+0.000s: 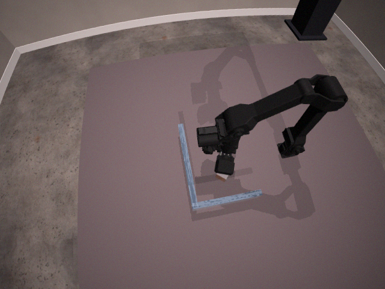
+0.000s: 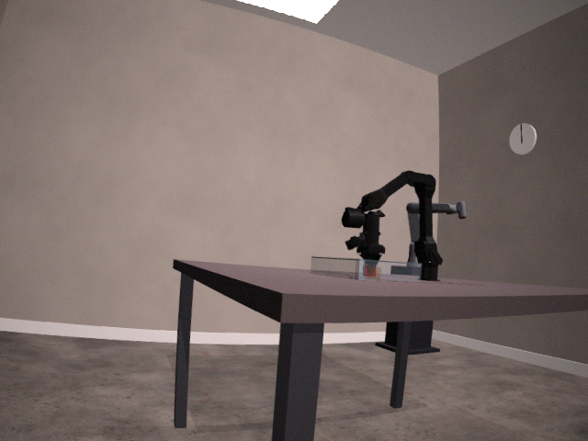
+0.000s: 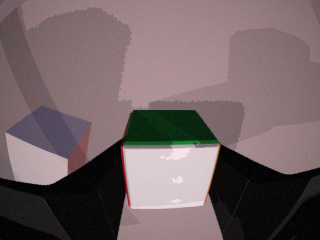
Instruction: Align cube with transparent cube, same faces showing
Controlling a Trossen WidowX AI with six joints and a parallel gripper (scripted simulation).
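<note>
The cube [image 3: 170, 180] shows in the wrist view with a white face towards the camera, a green face on the far side and a red edge on its left. It is held just above the table between my two dark fingers. My gripper [image 3: 164, 143] [image 1: 224, 169] [image 2: 370, 256] is shut on the cube and points straight down. In the top view the gripper hides the cube. The transparent cube [image 3: 47, 150] [image 1: 222, 177] stands just to the left of the fingers, with white, bluish and reddish faces. A red patch [image 2: 371, 271] shows under the gripper in the exterior view; I cannot tell which cube it belongs to.
A low, pale-blue, see-through L-shaped wall [image 1: 187, 161] [image 2: 332, 264] stands on the table [image 1: 124, 130] [image 2: 332, 296], left of and in front of the cubes. The arm's base [image 1: 290, 149] is to the right. A black pillar [image 1: 310, 18] stands off the table at the back.
</note>
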